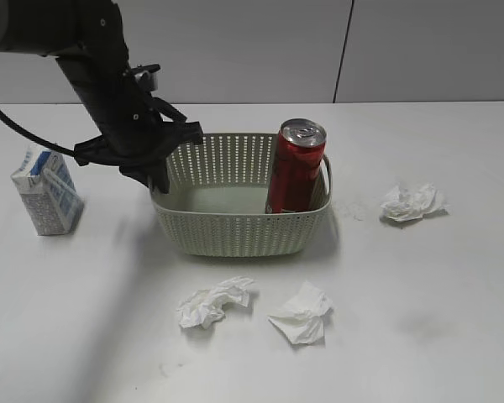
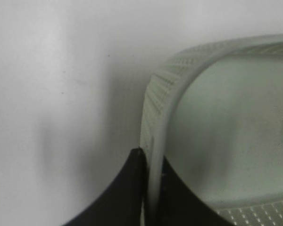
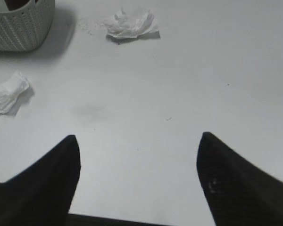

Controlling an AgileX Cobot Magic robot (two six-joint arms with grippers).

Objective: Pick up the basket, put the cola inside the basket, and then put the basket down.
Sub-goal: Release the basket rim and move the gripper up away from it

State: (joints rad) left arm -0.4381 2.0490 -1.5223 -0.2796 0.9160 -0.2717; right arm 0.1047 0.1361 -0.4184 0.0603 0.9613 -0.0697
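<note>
White table (image 1: 454, 319) holds one basket (image 1: 235, 231), one cola (image 1: 296, 168), three tissues (image 1: 214, 302).

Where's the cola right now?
In the exterior view, the cola stands upright inside the basket, against its right end wall, across from the left gripper clamping the left rim.

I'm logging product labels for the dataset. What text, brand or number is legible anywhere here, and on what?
None can be read.
Cola: small white print, too small to read.
Carton: blue print, blurred.
Basket and tissues: no text.
</note>
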